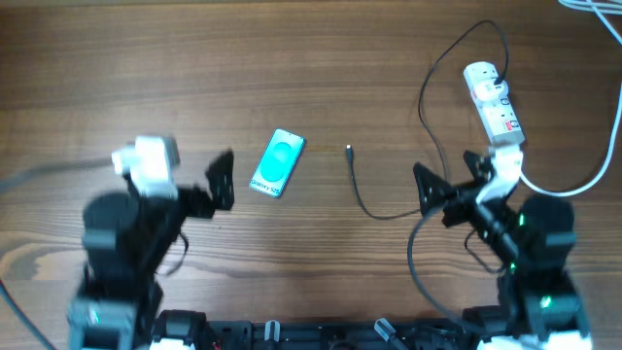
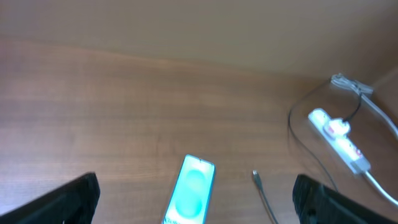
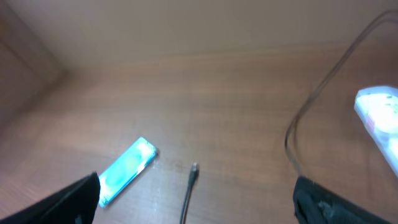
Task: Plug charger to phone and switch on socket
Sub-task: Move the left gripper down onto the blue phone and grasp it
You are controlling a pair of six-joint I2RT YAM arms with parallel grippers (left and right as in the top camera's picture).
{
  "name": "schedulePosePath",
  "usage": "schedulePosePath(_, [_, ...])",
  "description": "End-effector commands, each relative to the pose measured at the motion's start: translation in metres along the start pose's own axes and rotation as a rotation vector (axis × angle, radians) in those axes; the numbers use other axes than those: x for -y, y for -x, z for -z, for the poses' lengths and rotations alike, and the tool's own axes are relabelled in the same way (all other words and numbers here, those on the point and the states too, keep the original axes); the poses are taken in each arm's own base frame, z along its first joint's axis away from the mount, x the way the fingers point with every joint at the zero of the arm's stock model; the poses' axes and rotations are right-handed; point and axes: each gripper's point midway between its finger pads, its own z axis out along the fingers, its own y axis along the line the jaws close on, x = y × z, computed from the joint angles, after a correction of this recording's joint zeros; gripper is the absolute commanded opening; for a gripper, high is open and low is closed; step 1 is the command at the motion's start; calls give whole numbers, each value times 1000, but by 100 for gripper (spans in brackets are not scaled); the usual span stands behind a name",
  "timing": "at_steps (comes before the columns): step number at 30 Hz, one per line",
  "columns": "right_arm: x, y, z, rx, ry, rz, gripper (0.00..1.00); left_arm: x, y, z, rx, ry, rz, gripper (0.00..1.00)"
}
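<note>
The charger [image 1: 351, 167] lies loose on the table [image 1: 117, 58]. Its tiny plug [image 1: 348, 150] is just to the right of the phone [image 1: 278, 163], but they do not touch. The black wire bends back past the right gripper [image 1: 449, 177] and loops up to the far end of the socket [image 1: 494, 102], where it seems to be plugged in.

The phone lies flat with its blue screen up, a bit tilted. It sits between the two arms, closer to the left gripper [image 1: 224, 182]. I think that lets one arm hold the phone while the other brings the plug.

Both grippers have their jaws wide open and hold nothing. Each one hangs above the wood, facing the middle.

There is bare wood all around the phone and the plug, so there is room to come down on either. The right side is more crowded. The socket, the wire loop and a thick white cord [image 1: 603, 146] all lie near the right arm, and the wire could snag there.
</note>
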Motion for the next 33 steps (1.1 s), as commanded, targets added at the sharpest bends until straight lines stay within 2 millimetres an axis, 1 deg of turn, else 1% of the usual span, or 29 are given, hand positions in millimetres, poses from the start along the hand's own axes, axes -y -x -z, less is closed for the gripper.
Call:
schedulePosePath(1, [-2,17,-18,-178,-1,-12,100,5,11,-38,-278,8,25,100])
schedulePosePath(2, [1,16,-23,-236,-7,-14,100,4,8,-51,-377,20,46,100])
schedulePosePath(4, [8,3,-38,-393,-21,-30,100,2,-6,-77,-537,22,87,100])
schedulePosePath(5, [14,-11,-49,-494,-31,-74,99,3,-18,-97,-620,5,124,100])
schedulePosePath(6, [15,-24,-59,-556,-17,-141,100,7,-35,-112,-692,-38,164,100])
schedulePosePath(8, [13,-47,-72,-655,-15,-337,100,6,-60,-131,-783,-60,204,100])
schedulePosePath(9, [17,-58,-78,-692,-34,-386,100,3,-68,-139,-809,-54,213,100])
schedulePosePath(10, [22,-68,-84,-727,-41,-390,100,3,-77,-145,-842,-67,231,100])
schedulePosePath(11, [25,-74,-87,-745,-51,-396,100,6,-86,-149,-874,-88,251,100])
schedulePosePath(12, [28,-81,-91,-769,-62,-407,100,6,-93,-152,-900,-91,260,78])
schedulePosePath(13, [31,-88,-94,-791,-68,-418,100,4,-101,-157,-922,-76,253,49])
schedulePosePath(14, [34,-95,-99,-810,-74,-424,100,-3,-112,-165,-939,-29,224,32])
schedulePosePath(15, [38,-99,-101,-820,-89,-424,100,-9,-120,-171,-952,17,188,33])
schedulePosePath(16, [46,-106,-104,-835,-125,-417,100,-10,-135,-180,-976,56,139,54])
schedulePosePath(18, [50,-112,-104,-851,-145,-416,100,-8,-149,-189,-995,81,92,72])
schedulePosePath(19, [51,-115,-105,-859,-147,-420,100,-10,-157,-196,-1001,118,49,95])
schedulePosePath(20, [52,-117,-106,-868,-150,-422,100,-13,-169,-205,-1002,190,32,100])
schedulePosePath(21, [55,-119,-106,-870,-166,-416,100,-9,-179,-212,-1008,193,5,100])
schedulePosePath(22, [55,-119,-106,-869,-167,-415,100,-11,-187,-218,-1009,219,-31,100])
schedulePosePath(23, [55,-119,-106,-870,-167,-416,100,-12,-191,-220,-1015,235,-50,100])
schedulePosePath(25, [55,-121,-105,-874,-168,-417,100,-7,-204,-222,-1040,227,-73,100])
schedulePosePath(27, [56,-128,-104,-882,-170,-420,100,-2,-216,-226,-1053,215,-99,100])
schedulePosePath(28, [56,-131,-103,-887,-171,-422,100,-3,-220,-227,-1058,224,-107,100])
schedulePosePath(30, [57,-134,-103,-893,-173,-424,100,-4,-223,-226,-1070,227,-106,100])
schedulePosePath(31, [56,-134,-103,-893,-172,-425,100,-4,-227,-219,-1101,234,-111,97])
schedulePosePath(33, [56,-134,-102,-894,-173,-426,100,-3,-235,-212,-1129,238,-119,90])
